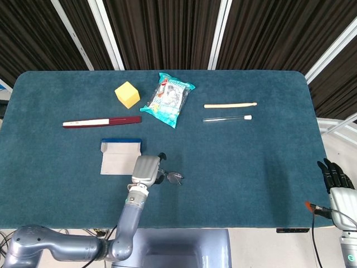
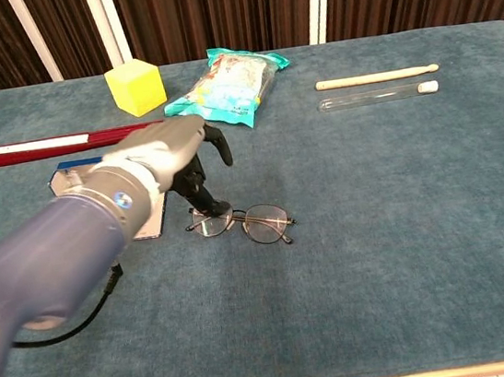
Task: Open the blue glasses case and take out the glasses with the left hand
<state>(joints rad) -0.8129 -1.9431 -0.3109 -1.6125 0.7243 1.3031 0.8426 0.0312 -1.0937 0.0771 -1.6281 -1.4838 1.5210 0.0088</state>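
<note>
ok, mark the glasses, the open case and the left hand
glasses (image 2: 247, 222), chest view, bridge between lenses
glasses case (image 1: 118, 162), head view, pale open inside
left hand (image 1: 146, 168), head view, back of hand
</note>
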